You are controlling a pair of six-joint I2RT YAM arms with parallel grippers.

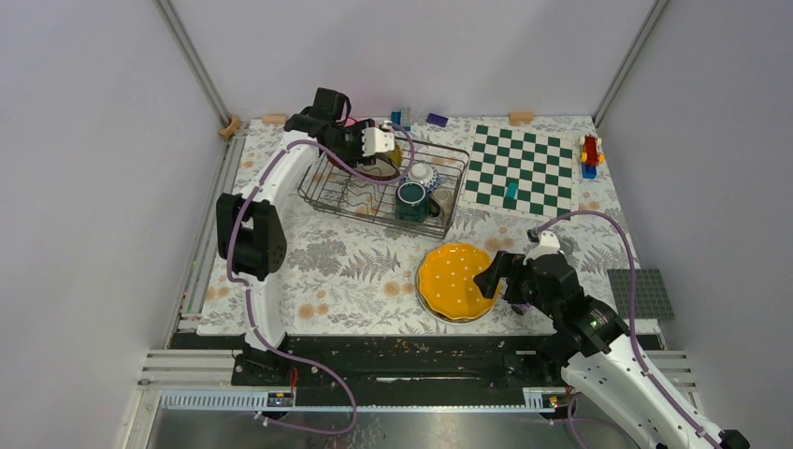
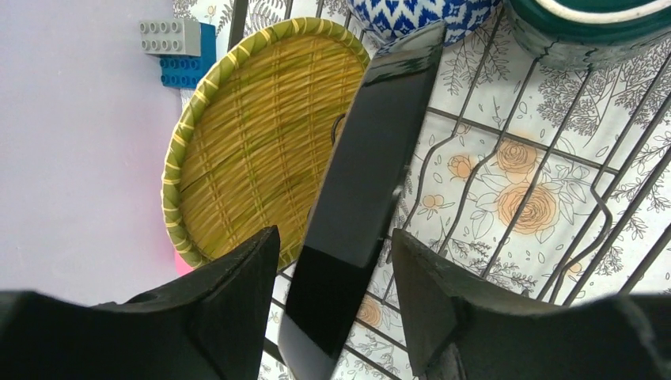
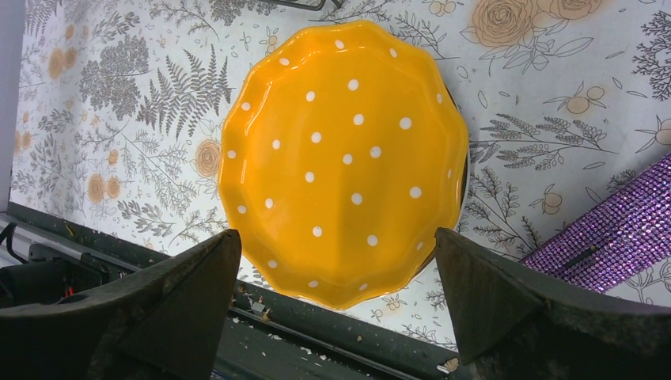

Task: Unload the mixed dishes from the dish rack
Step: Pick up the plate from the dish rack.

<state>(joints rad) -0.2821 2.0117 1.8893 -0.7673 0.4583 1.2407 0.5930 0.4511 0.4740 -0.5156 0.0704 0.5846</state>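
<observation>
In the dish rack point(image 1: 374, 213), near the dark green mug point(image 1: 411, 199) and patterned bowl point(image 1: 423, 174), a dark plate point(image 2: 356, 182) on edge before the woven-look plate point(image 2: 261, 134) is straddled by the outstretched left gripper point(image 2: 334, 232), spread, a detail given only by its wrist view, while the yellow plate point(image 3: 340, 158) lies flat on the table under the released right gripper point(image 3: 336, 233).

White-dotted yellow plate point(image 3: 344, 158); woven-look plate point(image 2: 253, 134) straw-yellow, green-rimmed; bowl point(image 2: 403, 16) blue-white zigzag; chessboard point(image 1: 522, 171) green-and-white; mug point(image 1: 411, 199) dark green.
</observation>
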